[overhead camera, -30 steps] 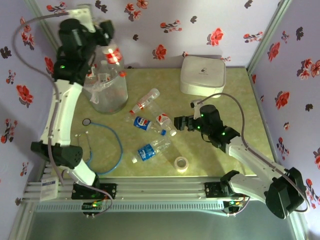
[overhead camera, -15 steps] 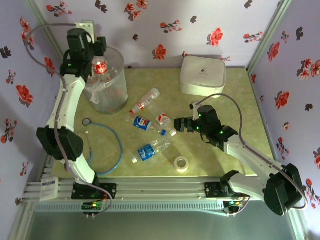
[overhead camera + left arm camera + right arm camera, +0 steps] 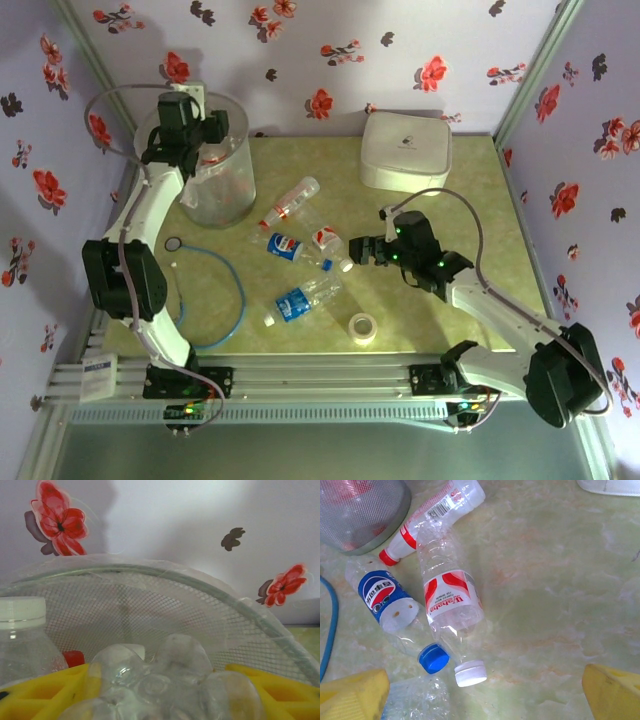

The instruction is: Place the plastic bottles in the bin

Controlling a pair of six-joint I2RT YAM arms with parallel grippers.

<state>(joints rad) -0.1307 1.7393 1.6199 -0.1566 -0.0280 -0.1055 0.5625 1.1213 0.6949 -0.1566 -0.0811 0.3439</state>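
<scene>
The bin (image 3: pixel 218 190) stands at the table's back left; its meshed wall (image 3: pixel 165 605) curves across the left wrist view. My left gripper (image 3: pixel 206 138) hangs at the bin's mouth, opening around a clear bottle (image 3: pixel 167 677) between its yellow fingers (image 3: pixel 272 687). A white-capped bottle (image 3: pixel 22 635) stands inside the bin. On the table lie a red-capped bottle (image 3: pixel 291 201), a blue-label bottle (image 3: pixel 286 246), a red-label white-capped bottle (image 3: pixel 327 242) and another blue-label bottle (image 3: pixel 301 300). My right gripper (image 3: pixel 358 248) is open, just right of the white cap (image 3: pixel 470 673). The red-label bottle (image 3: pixel 451 605) lies ahead of it.
A white lidded box (image 3: pixel 405 150) sits at the back right. A tape roll (image 3: pixel 363 328) lies near the front edge. A blue cable (image 3: pixel 232 295) loops across the left side. Flowered walls close in the table on three sides.
My left gripper has swung down and toward the table's front with its bottle, from above the bin's far left rim to its mouth. The right arm has barely shifted.
</scene>
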